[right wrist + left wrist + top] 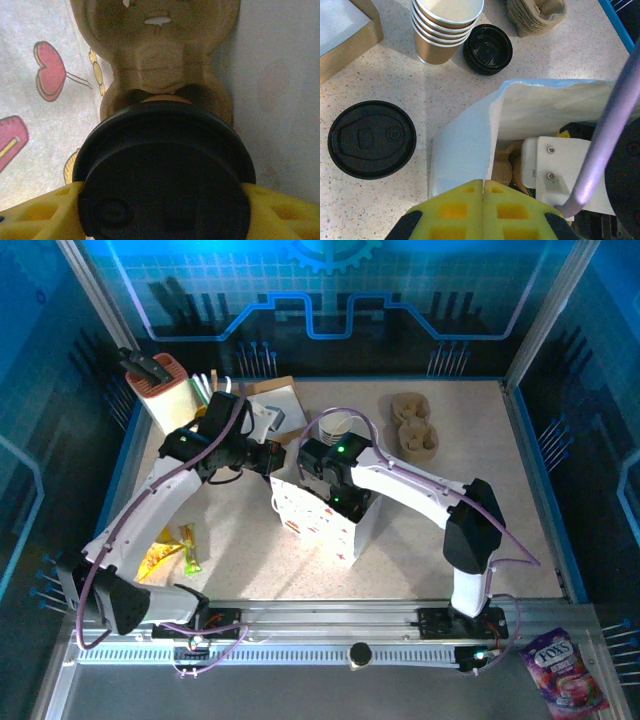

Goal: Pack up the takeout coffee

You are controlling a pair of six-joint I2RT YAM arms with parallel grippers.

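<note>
A white printed paper bag (318, 520) stands mid-table. My left gripper (272, 461) is shut, its yellow fingers (455, 210) pinching the bag's rim (492, 115) at the opening. My right gripper (335, 490) reaches down inside the bag and is shut on a takeout coffee cup with a black lid (165, 175), yellow pads (40, 212) at both sides. Below the cup lies a beige pulp carrier (155, 50) at the bag's bottom, seen too as the carrier (502, 167) from the left wrist. A stack of empty tan cups (447, 27) and black lids (487, 48) stand behind the bag.
One loose black lid (371, 138) lies left of the bag. More pulp carriers (415, 425) sit at the back right. A cardboard box (275, 405) and an orange knife block (165, 385) stand at the back left. Snack packets (170, 550) lie front left.
</note>
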